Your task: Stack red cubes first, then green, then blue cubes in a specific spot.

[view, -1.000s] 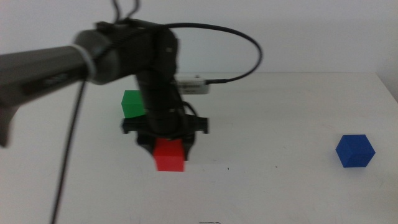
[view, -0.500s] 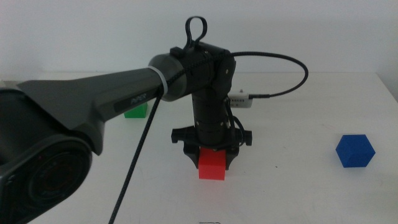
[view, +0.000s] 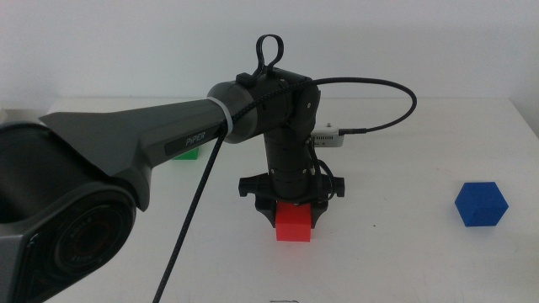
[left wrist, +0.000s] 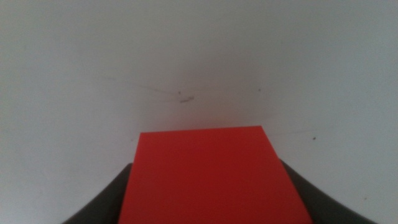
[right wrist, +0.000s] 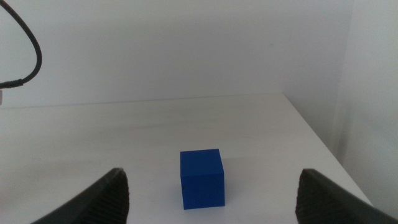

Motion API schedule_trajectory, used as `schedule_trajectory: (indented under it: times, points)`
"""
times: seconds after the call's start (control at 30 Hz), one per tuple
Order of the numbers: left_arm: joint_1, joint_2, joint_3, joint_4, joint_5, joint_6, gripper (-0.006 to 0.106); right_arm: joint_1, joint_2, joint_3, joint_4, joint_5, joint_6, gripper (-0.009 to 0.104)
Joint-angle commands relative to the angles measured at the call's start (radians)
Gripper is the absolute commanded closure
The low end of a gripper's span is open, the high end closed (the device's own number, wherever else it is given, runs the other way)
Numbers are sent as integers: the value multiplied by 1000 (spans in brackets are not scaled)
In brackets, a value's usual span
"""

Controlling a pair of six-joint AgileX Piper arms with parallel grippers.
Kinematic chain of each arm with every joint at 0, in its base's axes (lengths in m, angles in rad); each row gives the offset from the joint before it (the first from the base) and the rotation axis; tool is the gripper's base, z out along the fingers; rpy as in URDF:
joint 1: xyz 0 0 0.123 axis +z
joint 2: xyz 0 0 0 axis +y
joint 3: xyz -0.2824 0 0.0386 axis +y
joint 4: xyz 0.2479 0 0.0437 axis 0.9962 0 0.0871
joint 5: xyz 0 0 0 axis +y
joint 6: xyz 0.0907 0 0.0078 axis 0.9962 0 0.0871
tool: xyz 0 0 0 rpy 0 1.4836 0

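Here, left pincer (view: pixel 294 220) pointing down, clamping red cube (view: pixel 294 226), mid-table.

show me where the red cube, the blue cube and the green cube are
red cube (view: pixel 294 225), middle view, front face, held in the left tool.
blue cube (view: pixel 481 204), middle view, centre where its faces meet.
green cube (view: pixel 187 154), middle view, visible sliver beside the arm.

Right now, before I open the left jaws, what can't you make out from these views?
- Whether the red cube touches the table: the left gripper hides its upper part in the middle view; the left wrist view shows only a side face.
- Green cube: mostly hidden behind the left arm, middle view.
- Right gripper: out of the middle view; blue cube lies ahead.
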Motion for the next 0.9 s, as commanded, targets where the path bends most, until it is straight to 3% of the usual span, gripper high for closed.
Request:
schedule_trajectory:
  times: [0.0, 0.67, 0.87]
  points:
    - [-6, -62, -31, -17, -16, -13, 95, 1, -15, -10, -9, -82, -5, 5]
    - [-6, -27, -32, -26, -10, 2, 94, 1, -15, -10, -9, -82, -5, 5]
    - [-6, -27, -32, -44, -6, 2, 84, 1, -15, -10, -9, -82, -5, 5]
